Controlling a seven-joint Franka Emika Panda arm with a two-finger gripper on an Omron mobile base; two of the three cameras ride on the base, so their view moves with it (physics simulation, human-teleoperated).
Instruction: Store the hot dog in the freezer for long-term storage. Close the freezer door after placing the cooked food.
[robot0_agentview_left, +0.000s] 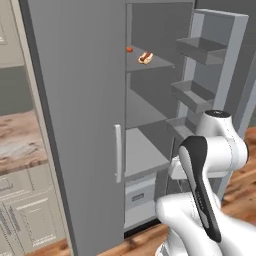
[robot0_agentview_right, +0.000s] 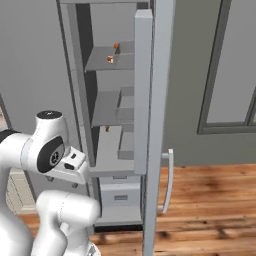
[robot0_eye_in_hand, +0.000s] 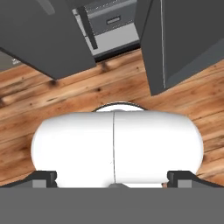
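Hot dog (robot0_agentview_left: 145, 57): lies on upper shelf (robot0_agentview_left: 155, 65) inside freezer (robot0_agentview_left: 145, 115), just beside a small round red item (robot0_agentview_left: 129, 49), not touching it as far as can be told. Seen small in right base view as well (robot0_agentview_right: 110, 59), on same shelf. Judged light, soft in the bun, prone to crushing and to sausage slipping out; best taken across the bun's sides at mid-length, with gentle pressure. Already in storage place, so no further handling appears needed.

Freezer door (robot0_agentview_right: 155, 125): stands wide open, edge-on in right base view, pale vertical handle (robot0_agentview_right: 168, 180) facing outward, shelf bins (robot0_agentview_left: 200, 50) on its inner face. Other door (robot0_agentview_left: 75, 120) closed, with its own handle (robot0_agentview_left: 118, 152). Remaining step judged: swing open door shut, by pushing on outer face or pulling at handle.

Jaws: look open; fingertips wide apart at bottom corners of hand view, which looks down at wooden floor (robot0_eye_in_hand: 65, 100) and bottom drawer (robot0_eye_in_hand: 111, 22). Nothing seen held or touched. Arm folded low in front of the open compartment, well below hot dog shelf
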